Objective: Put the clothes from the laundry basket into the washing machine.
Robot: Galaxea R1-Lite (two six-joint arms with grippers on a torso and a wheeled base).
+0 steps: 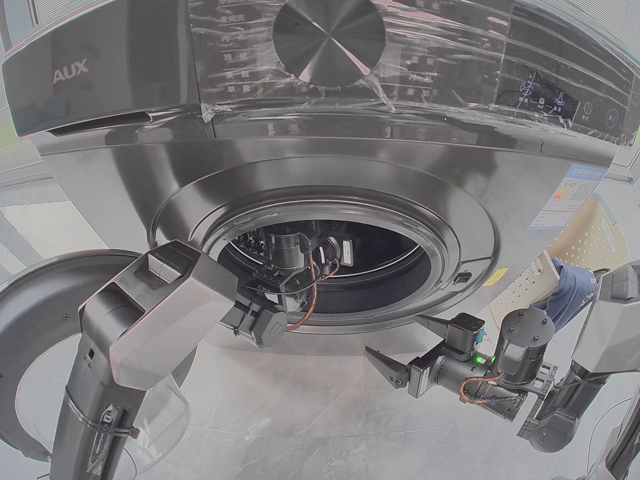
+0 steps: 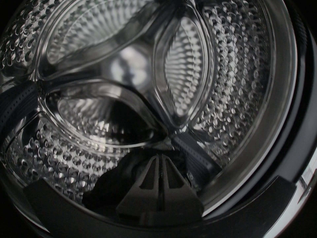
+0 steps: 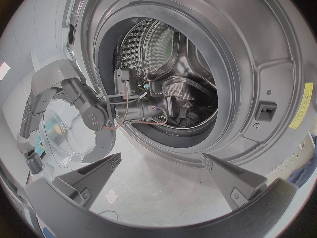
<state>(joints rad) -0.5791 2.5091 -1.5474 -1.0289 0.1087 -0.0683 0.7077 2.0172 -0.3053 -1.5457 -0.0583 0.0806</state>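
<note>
Inside the drum [image 2: 231, 66] of the washing machine [image 1: 373, 168], the left gripper [image 2: 161, 162] hangs low with its two fingers brought together, only a thin slit between them. Whether any cloth is pinched between them cannot be told. Just beside and beneath it lies a heap of dark clothes [image 2: 105, 185] on the drum's lower wall, also seen from the right wrist view past the left arm's wrist [image 3: 190, 113]. Around the gripper, the dimpled steel wall and raised paddles curve up to the round opening. The left arm passes through that opening, and the door [image 1: 40, 315] stands swung open on the robot's left.

Outside, below and in front of the opening, the right gripper [image 1: 394, 335] hovers over the floor with its fingers spread wide apart, holding nothing. Farther to the robot's right, beside the machine, stands the cream perforated laundry basket [image 1: 593, 235], with a blue garment [image 1: 570, 291] draped over its rim.
</note>
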